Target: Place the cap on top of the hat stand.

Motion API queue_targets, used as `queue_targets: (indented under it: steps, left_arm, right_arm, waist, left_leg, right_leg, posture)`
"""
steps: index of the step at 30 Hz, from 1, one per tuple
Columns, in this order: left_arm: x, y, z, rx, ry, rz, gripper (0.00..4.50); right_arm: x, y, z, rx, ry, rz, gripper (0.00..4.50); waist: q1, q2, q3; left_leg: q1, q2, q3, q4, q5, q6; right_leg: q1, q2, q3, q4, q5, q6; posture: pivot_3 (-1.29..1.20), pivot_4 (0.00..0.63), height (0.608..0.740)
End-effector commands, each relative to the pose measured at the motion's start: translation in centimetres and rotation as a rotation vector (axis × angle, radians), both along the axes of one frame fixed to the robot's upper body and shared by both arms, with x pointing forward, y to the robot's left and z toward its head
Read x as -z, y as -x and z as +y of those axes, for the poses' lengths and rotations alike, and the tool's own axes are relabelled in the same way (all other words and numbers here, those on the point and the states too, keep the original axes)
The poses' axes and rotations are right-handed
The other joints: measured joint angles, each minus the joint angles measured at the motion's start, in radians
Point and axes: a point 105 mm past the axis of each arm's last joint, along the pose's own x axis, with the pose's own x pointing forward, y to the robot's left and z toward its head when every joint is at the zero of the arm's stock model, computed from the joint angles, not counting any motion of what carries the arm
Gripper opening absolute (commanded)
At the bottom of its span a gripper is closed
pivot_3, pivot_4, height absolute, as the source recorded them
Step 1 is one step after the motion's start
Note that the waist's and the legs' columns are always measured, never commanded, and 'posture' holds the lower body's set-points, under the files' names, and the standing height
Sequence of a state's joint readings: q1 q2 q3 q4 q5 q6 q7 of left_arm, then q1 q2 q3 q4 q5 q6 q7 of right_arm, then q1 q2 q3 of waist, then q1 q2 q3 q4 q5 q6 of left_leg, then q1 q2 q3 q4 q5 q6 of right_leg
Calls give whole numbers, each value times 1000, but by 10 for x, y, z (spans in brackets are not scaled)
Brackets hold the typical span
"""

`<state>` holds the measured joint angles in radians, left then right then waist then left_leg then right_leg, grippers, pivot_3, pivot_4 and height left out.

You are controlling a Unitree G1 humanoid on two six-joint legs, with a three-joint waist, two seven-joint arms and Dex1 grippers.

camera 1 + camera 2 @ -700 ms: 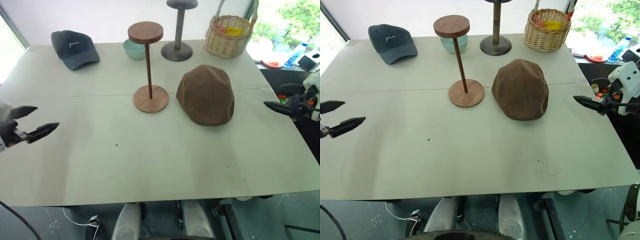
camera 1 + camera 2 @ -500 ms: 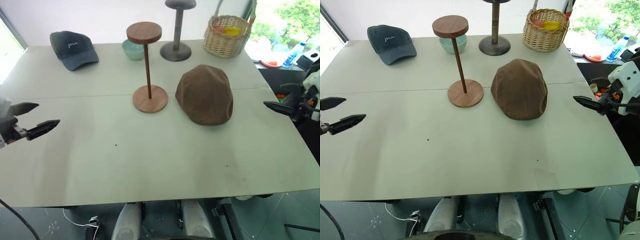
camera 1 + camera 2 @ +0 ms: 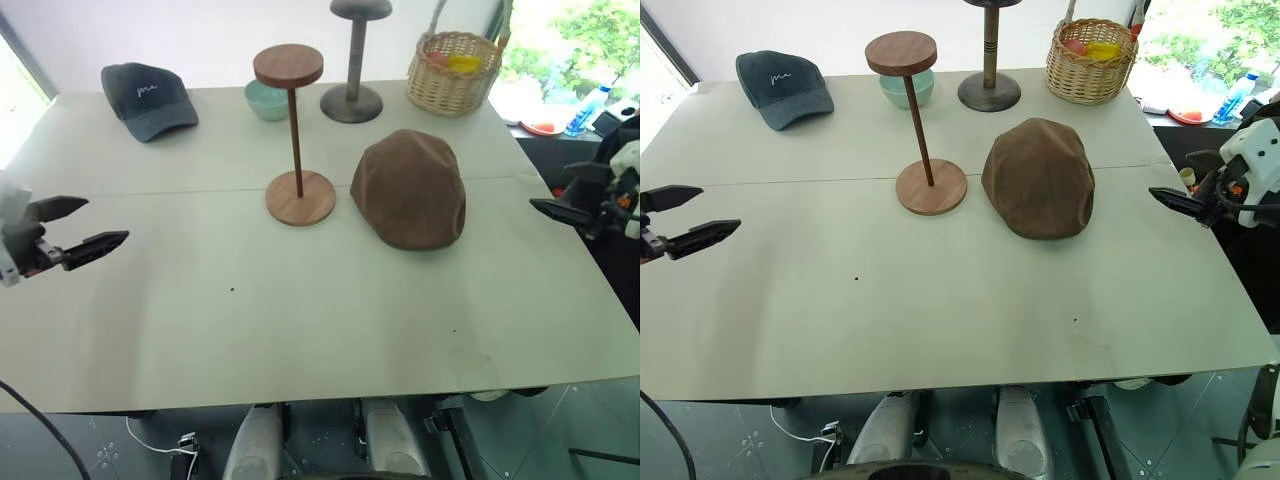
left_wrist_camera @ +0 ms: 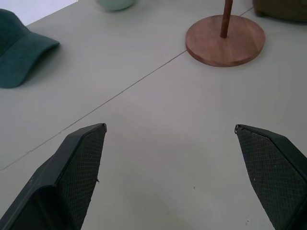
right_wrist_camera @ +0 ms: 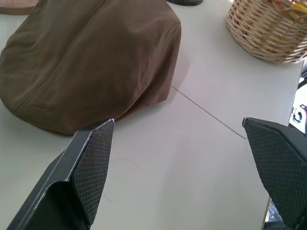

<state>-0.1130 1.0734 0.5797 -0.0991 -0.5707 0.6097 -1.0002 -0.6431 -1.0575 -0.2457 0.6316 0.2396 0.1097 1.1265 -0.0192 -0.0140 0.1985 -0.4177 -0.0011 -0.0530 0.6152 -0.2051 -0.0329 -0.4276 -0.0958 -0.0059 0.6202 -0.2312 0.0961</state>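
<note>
The brown cap (image 3: 1038,178) lies flat on the desk (image 3: 940,320), just beside the wooden hat stand (image 3: 919,125), whose disc top is bare. The left pincer (image 3: 680,218) and right pincer (image 3: 1175,201) hover at opposite desk edges, both spread apart, holding nothing.

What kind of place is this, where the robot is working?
Probably an indoor test or demo room: a plain pale table laid out with props, namely a brown cap, a wooden hat stand and a wicker basket, beside a bright window with greenery.
</note>
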Motion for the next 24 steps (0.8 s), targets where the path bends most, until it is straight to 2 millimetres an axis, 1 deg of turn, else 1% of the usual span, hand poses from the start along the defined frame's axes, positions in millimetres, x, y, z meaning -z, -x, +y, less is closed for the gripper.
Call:
queue_targets:
  steps: [1, 3, 4, 7, 9, 11, 13, 15, 18, 20, 24]
  left_arm:
    - [-21, 2, -23, 116, 59, -14, 4500]
    - [-32, 2, -38, 186, 83, -7, 4500]
    - [-40, 1, -50, 246, 95, -8, 4500]
    - [-54, 1, -74, 361, 126, 6, 4500]
    - [-60, 4, -90, 457, 130, 35, 4500]
    - [-62, 12, -106, 577, 113, 85, 4500]
    - [-59, 20, -121, 692, 68, 135, 4500]
    - [-58, 21, -129, 749, 46, 156, 4500]
    - [-59, 18, -140, 800, 35, 153, 4500]
    - [-61, 12, -144, 808, 33, 145, 4500]
    - [-63, 5, -148, 818, 31, 138, 4500]
  right_arm:
    - [-32, 5, -1, 5, 46, -81, 4379]
    - [-36, 8, 5, -9, 104, -95, 4379]
    - [-37, 10, 13, -26, 154, -106, 4379]
    - [-36, 15, 32, -65, 218, -127, 4379]
    - [-34, 18, 47, -75, 218, -142, 4379]
    - [-29, 22, 64, -84, 233, -158, 4379]
    - [-13, 26, 85, -89, 302, -172, 4379]
    - [-1, 28, 98, -78, 348, -184, 4379]
    - [19, 27, 111, -46, 431, -221, 4379]
    - [29, 23, 119, -33, 481, -255, 4379]
    - [56, 19, 135, -66, 620, -283, 4379]
  waist:
    - [0, 0, 0]
    - [1, 0, 0]
    - [3, 0, 0]
    - [4, 0, 0]
    - [5, 0, 0]
    - [4, -1, 0]
    - [0, -1, 0]
    - [0, -1, 0]
    - [2, -1, 0]
    - [3, -1, 0]
    - [3, -2, 0]
  left_leg:
    - [0, 0, 0, 0, 0, 0]
    - [0, 0, 0, 0, 0, 0]
    - [0, 0, 0, 0, 0, 0]
    - [0, 0, -1, 2, 0, 0]
    - [1, 0, -1, 2, 0, 0]
    - [3, 0, 0, 3, 0, 0]
    - [5, 0, -1, 3, 0, 0]
    - [7, 0, -1, 3, 0, 0]
    - [7, 0, 0, 4, 1, -1]
    - [7, 0, 0, 7, 1, -1]
    - [5, 0, 0, 11, 1, -1]
  right_leg:
    - [0, 0, 0, 0, 0, 0]
    - [0, 0, 0, 1, 0, 0]
    - [0, 0, 0, 1, 0, 0]
    - [0, 1, 0, 3, 2, 4]
    - [1, 1, 1, 5, 1, 5]
    - [1, 1, 2, 9, 1, 5]
    - [1, 2, 2, 10, 1, 5]
    - [2, 3, 3, 11, -1, 2]
    - [2, 3, 4, 11, -1, 1]
    - [4, 3, 4, 11, -2, 2]
    - [5, 3, 4, 11, -2, 2]
  posture:
    - [0, 150, 740]
    - [0, 150, 740]
    - [0, 150, 740]
    - [0, 150, 740]
    - [0, 150, 740]
    - [0, 150, 740]
    - [0, 150, 740]
    - [0, 150, 740]
    - [0, 150, 740]
    - [0, 150, 740]
    - [0, 150, 740]
